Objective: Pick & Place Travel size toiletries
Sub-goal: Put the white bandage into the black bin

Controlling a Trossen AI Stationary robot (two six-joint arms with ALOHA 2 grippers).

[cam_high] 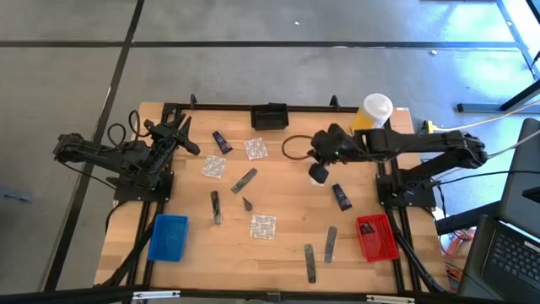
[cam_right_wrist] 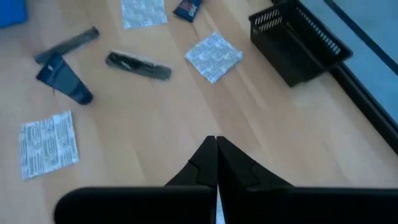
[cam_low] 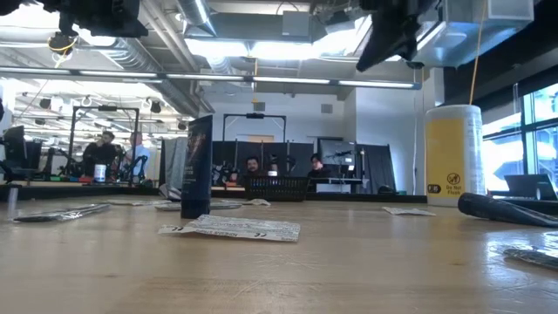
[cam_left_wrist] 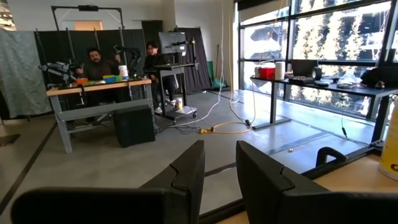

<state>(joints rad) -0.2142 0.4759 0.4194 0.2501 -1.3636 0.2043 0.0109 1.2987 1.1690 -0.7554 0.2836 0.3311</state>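
Observation:
The travel size toiletries lie scattered on the wooden table: foil sachets (cam_high: 256, 149) (cam_high: 214, 167) (cam_high: 263, 226), grey sticks (cam_high: 245, 180) (cam_high: 216, 207) (cam_high: 330, 243) and dark purple tubes (cam_high: 222, 142) (cam_high: 341, 197). My right gripper (cam_high: 316, 160) hangs above the table's middle right, slanting down, shut and holding a foil sachet. Its wrist view shows a sachet (cam_right_wrist: 213, 56), a stick (cam_right_wrist: 138, 65) and a tube (cam_right_wrist: 62, 78) lying ahead of it. My left gripper (cam_high: 181, 135) waits level at the far left, its fingers apart with nothing between them (cam_left_wrist: 221, 158).
A black basket (cam_high: 269, 116) stands at the table's far edge, with a tall yellow container with a white cap (cam_high: 372, 112) at the far right. A blue tray (cam_high: 168, 236) sits near left and a red tray (cam_high: 376, 236) near right. People sit at desks beyond the table.

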